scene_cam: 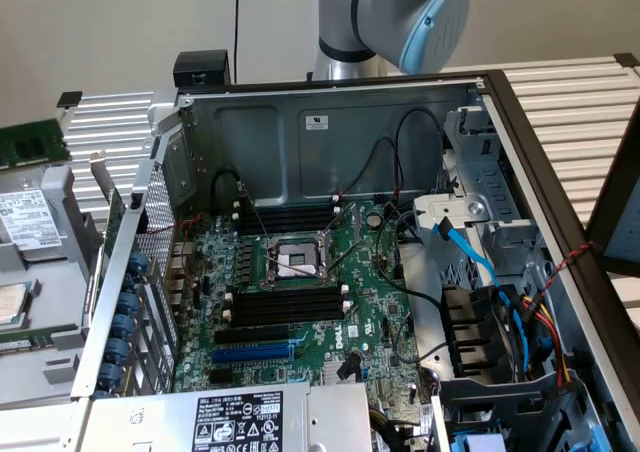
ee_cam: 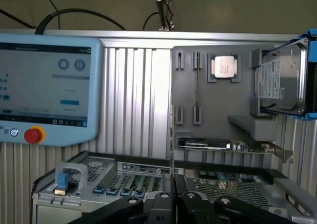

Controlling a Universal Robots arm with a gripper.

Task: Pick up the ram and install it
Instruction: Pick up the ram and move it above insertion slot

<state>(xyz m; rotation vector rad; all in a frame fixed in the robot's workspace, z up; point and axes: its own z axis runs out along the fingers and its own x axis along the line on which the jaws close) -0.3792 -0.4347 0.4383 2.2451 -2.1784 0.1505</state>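
Colour sets the ram apart: a long, thin green stick on which a row of dark chips can be made out. It is found at the exterior view's far left, its long side roughly level and slightly tilted. It is held in the air over a gray fixture, just above a hard drive with a white label. It is outside the computer case and in the gripper of the arm, whose pale-blue-capped joint is seen above the case's back wall.

Inside the case, the motherboard is laid open to the exterior view. Long black slots are seen on the nearer side of the processor socket, and a blue slot nearer again.

The wrist view adds what stands facing the tool. A teach pendant with a red button is mounted on a ribbed wall. Beside it the gray fixture is seen face-on, with a processor set into it, the hard drive in a blue frame, and a card resting on a ledge.

The gripper is seen close to the lens, its black fingers drawn almost together. A thin pale strip is lined up with the narrow gap. That strip is the ram, seen edge-on, and nothing else is seen in the grip.
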